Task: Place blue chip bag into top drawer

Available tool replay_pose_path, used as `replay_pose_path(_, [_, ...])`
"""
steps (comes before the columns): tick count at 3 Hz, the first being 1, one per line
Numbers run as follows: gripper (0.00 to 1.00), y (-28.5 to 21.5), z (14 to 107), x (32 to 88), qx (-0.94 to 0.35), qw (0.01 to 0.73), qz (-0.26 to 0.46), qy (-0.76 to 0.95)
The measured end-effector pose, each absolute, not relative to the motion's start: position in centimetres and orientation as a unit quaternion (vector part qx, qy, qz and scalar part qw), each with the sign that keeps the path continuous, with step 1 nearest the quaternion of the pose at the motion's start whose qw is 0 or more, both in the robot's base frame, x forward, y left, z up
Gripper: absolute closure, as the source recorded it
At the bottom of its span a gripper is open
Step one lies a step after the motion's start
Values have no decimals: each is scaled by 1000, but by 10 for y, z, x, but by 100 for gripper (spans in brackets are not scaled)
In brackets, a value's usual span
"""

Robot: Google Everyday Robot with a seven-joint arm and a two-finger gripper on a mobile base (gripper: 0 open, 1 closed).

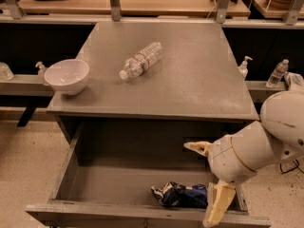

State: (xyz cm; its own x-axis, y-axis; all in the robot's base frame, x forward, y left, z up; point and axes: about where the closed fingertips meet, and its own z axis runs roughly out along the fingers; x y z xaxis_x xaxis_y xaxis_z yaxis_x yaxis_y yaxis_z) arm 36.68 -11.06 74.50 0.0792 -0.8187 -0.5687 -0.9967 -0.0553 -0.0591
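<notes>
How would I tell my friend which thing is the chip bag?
Find the grey table, then look down into its open top drawer. At the drawer's front right, next to the robot's open gripper, lies the blue chip bag. It is crumpled dark blue foil, unlike the clear water bottle and white bowl up on the tabletop.

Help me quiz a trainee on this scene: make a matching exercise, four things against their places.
1 blue chip bag; 2 water bottle; 3 white bowl; 4 gripper.
A left edge of the table; B open, above the right side of the top drawer; C drawer floor, near front; D lying on its side, mid-table.
Pairs: 1-C; 2-D; 3-A; 4-B.
</notes>
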Motion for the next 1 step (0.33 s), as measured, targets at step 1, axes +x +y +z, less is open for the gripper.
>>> replay_pose_path(1, [0, -111, 745, 367, -699, 226, 197, 649])
